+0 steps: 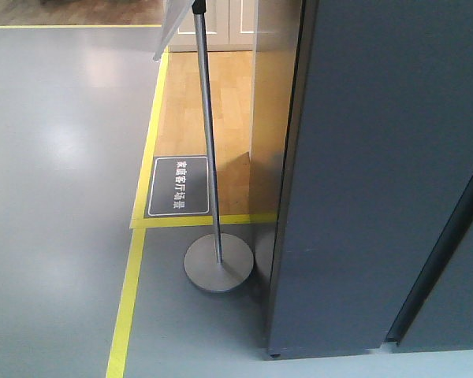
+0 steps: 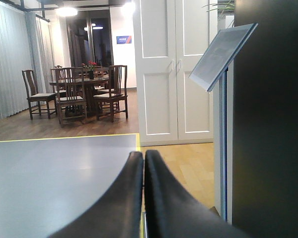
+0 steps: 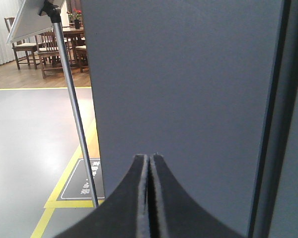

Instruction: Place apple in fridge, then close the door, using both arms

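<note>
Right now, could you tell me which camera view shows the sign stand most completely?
The exterior front-facing view: it shows the sign stand from round base to panel edge. The right wrist view shows only its pole and tilted panel; the left wrist view only the panel and pole beside the fridge.

fridge (image 1: 378,173): 1 | sign stand (image 1: 209,157): 1 | floor sign (image 1: 178,186): 1 | chairs (image 2: 72,94): 4, maybe more

The fridge (image 1: 378,181) runs off the top and right edges, so its inside is hidden. Left of the fridge, the sign stand (image 1: 209,157) loses its board at the top edge.
</note>
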